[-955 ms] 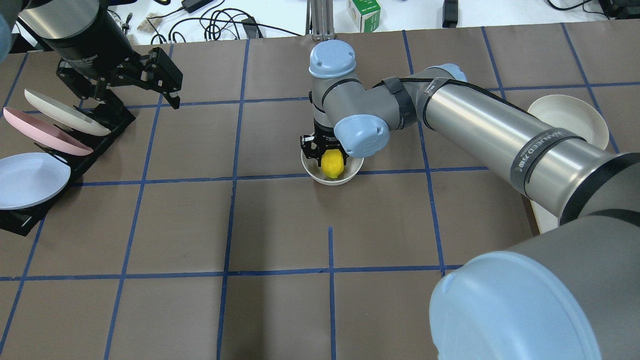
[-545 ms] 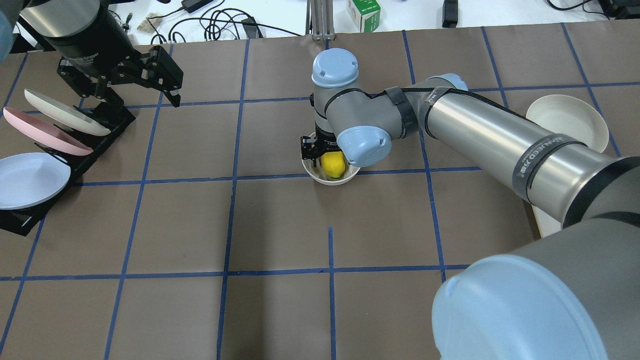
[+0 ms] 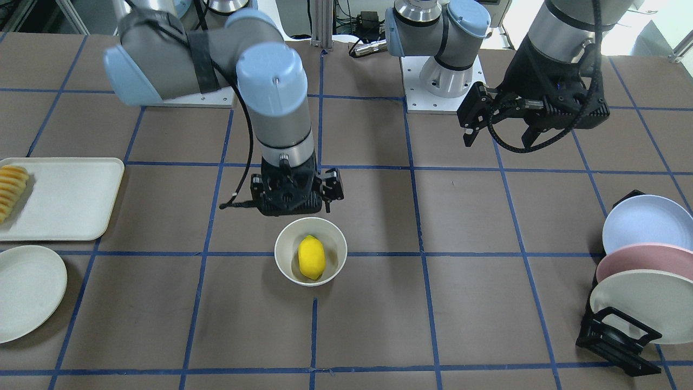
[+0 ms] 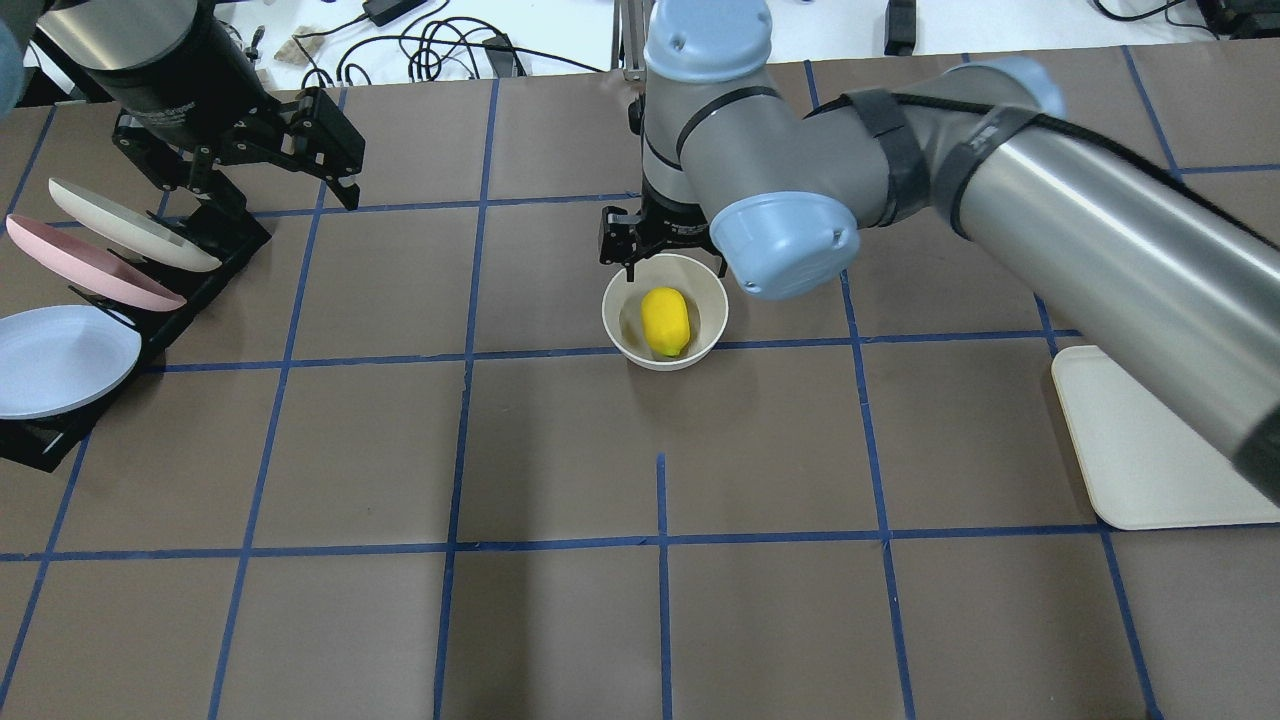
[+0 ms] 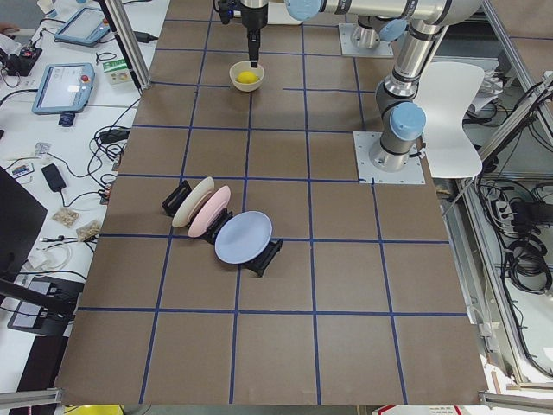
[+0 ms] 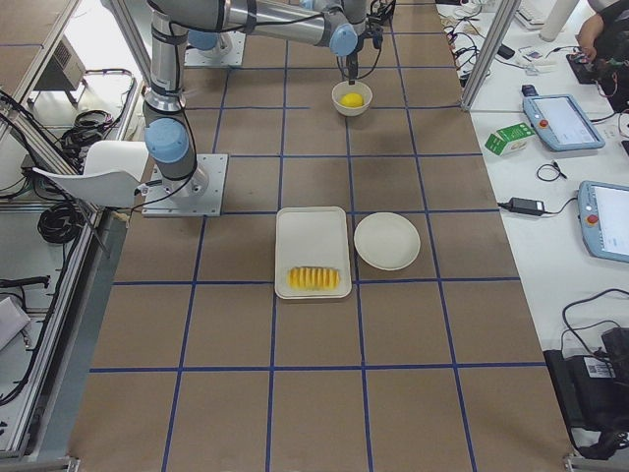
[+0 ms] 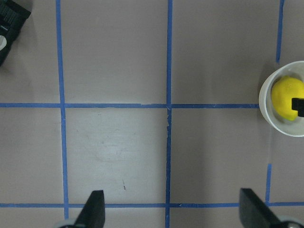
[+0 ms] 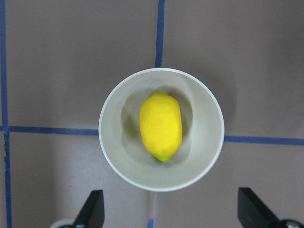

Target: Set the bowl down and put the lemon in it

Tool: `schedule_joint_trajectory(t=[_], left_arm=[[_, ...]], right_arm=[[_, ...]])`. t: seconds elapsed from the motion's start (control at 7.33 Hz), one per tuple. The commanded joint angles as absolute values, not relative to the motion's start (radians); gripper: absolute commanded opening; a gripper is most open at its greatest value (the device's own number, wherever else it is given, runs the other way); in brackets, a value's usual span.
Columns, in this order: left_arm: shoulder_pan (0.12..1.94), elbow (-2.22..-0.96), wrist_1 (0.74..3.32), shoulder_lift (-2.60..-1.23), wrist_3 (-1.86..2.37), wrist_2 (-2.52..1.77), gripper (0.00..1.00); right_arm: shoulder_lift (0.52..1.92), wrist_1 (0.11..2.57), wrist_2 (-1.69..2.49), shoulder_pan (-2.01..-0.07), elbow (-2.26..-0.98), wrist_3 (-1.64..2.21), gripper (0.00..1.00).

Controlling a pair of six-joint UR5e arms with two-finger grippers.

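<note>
The cream-white bowl [image 4: 702, 299] stands upright on the brown table near its middle. The yellow lemon [image 4: 666, 322] lies inside it, free of any finger. My right gripper [image 4: 660, 255] is open and empty, raised above the bowl's far rim. In the right wrist view its fingertips [image 8: 93, 210] stand wide apart with the bowl [image 8: 116, 156] and lemon [image 8: 161, 126] below. From the front the bowl [image 3: 285, 245] and lemon [image 3: 311, 258] sit just before the right gripper [image 3: 295, 208]. My left gripper [image 4: 285, 195] is open and empty, hovering at the far left beside the rack.
A black rack [image 4: 215, 262] with blue, pink and cream plates stands at the left edge. A cream tray [image 3: 65, 200] with a ridged bread roll and a flat cream plate [image 3: 27, 292] lie on my right side. Blue tape lines grid the table.
My right gripper has let go of the lemon, opened and risen out of the bowl, drawing back toward the far rim. The lemon stays in the bowl. The left arm barely moved.
</note>
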State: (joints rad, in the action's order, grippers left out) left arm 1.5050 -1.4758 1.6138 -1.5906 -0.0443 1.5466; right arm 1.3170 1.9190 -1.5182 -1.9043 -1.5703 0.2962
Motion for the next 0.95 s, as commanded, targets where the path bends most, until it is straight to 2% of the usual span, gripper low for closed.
schedule_joint_trajectory(t=[0.0, 0.41, 0.82], left_arm=[[1.505, -1.477, 1.614, -1.591, -0.043, 1.546, 1.00], [1.505, -1.477, 1.614, -1.591, -0.041, 1.546, 1.00], [1.505, -1.480, 1.614, -1.589, -0.040, 1.546, 1.00]], right_arm=[[1.512, 1.708, -1.525, -1.887, -1.577, 0.298, 1.00], [1.586, 1.660, -1.555, -1.775, -1.574, 0.275, 1.00], [1.649, 1.646, -1.540, -1.576, -1.575, 0.028, 1.00]])
